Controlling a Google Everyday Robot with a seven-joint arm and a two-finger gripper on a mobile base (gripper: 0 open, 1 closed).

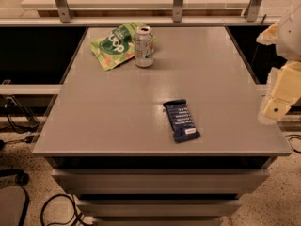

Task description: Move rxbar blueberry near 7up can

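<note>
rxbar blueberry (181, 120) lies flat, well apart from the hand (277, 102), whose grip is unclear

Green snack bag (115, 45): big white letters, approx. "pop". Illegible: rxbar blueberry (181, 120) text lines, 7up can (144, 46) marks. Far right: gripper (281, 94).

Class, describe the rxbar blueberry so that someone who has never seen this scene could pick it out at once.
Start at the grey table; the gripper hangs beyond its right edge. The rxbar blueberry lies flat near the table's front edge, alone, far from the 7up can and green snack bag at the back. It is the only flat, dark navy rectangle with white text lines.
</note>
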